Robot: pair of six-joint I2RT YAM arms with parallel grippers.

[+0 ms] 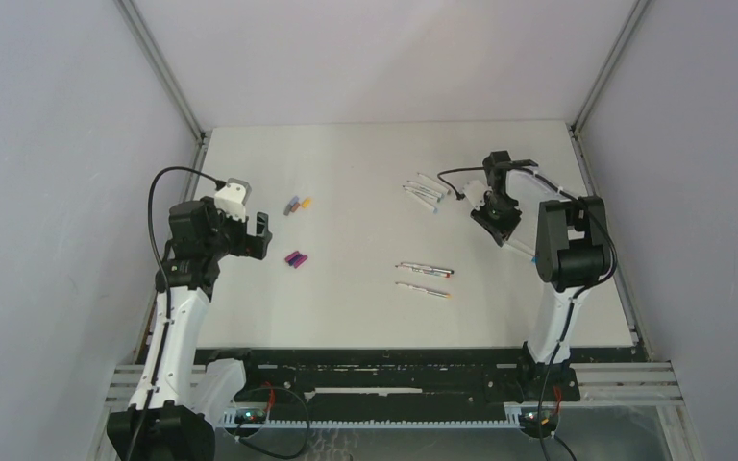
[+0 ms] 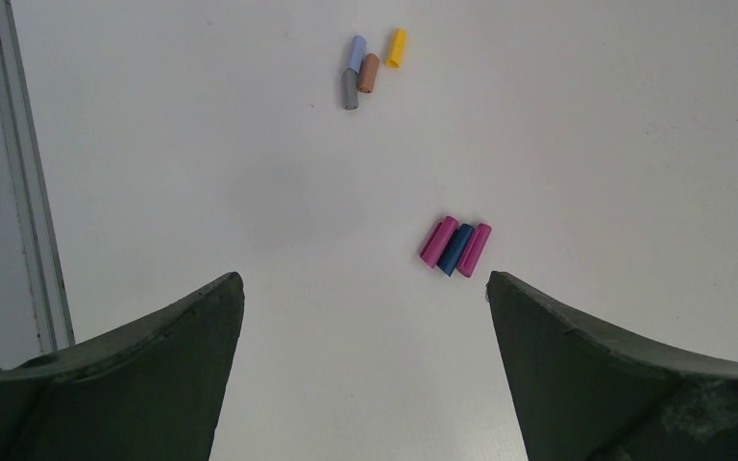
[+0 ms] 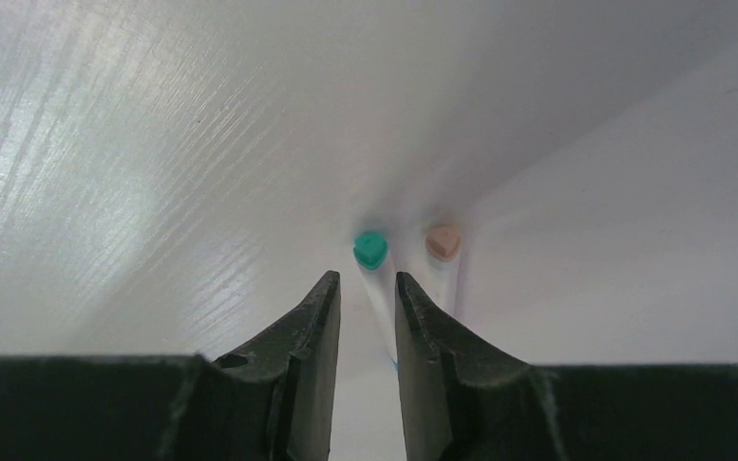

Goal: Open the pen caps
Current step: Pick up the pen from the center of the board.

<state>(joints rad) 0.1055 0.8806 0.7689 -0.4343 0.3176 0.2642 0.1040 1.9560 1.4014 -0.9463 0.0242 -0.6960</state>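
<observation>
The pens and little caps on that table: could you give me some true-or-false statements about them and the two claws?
The left gripper is open and empty. True.
The three caps nearest it are all yellow. False: two are magenta, one blue.
The right gripper is closing on a teal-tipped pen. True.
All loose pens lie in one cluster. False: several pens lie apart from the far cluster.

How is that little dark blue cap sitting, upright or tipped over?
Tipped over: the dark blue cap lies on its side on the table, between two magenta caps, touching both.
</observation>
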